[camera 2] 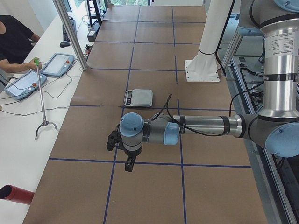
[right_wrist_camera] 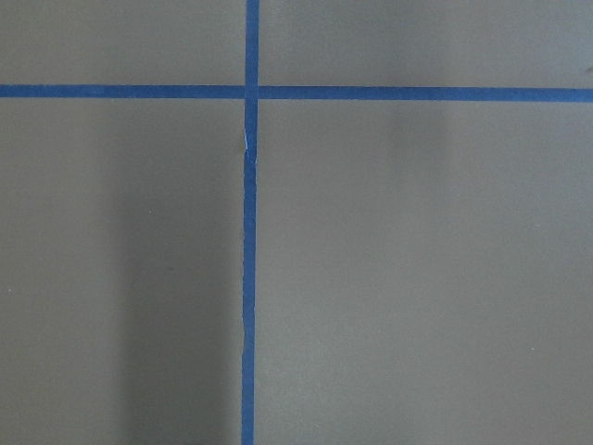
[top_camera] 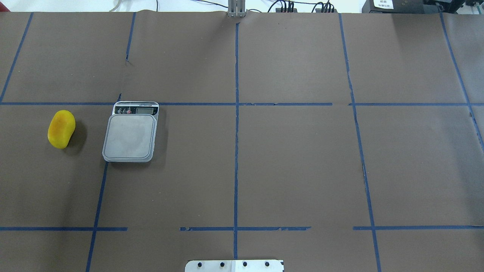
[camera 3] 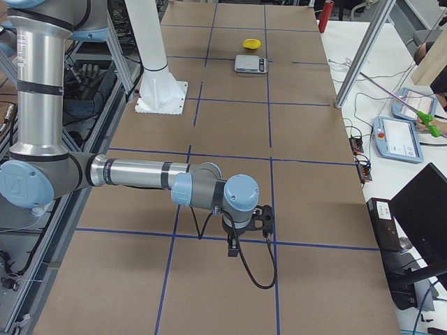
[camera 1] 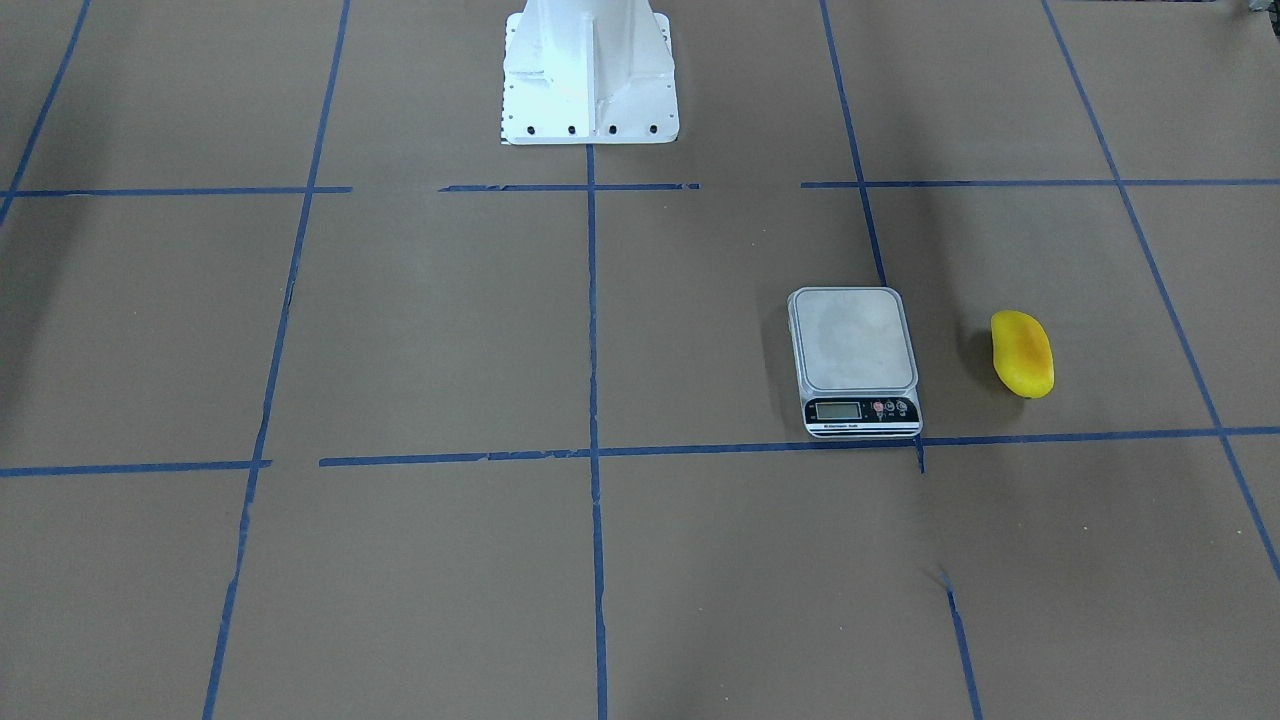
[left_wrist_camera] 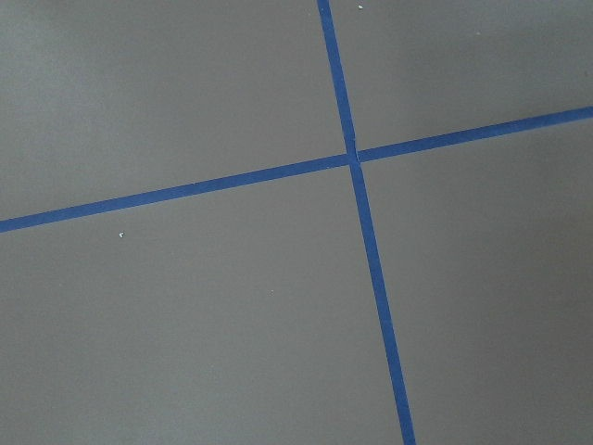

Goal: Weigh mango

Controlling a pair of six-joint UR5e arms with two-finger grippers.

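The yellow mango with an orange blush lies on the brown table cover, beside the scale on the robot's left side, apart from it. It also shows in the overhead view and far off in the right side view. The grey digital scale has a bare platform. My left gripper hangs over the table on the near side of the scale; I cannot tell if it is open or shut. My right gripper is far from both objects; I cannot tell its state. Both wrist views show only brown paper and blue tape.
The white robot pedestal stands at the table's robot side. Blue tape lines grid the cover. An operator sits by tablets on the white side bench, with a metal post and a grabber stick.
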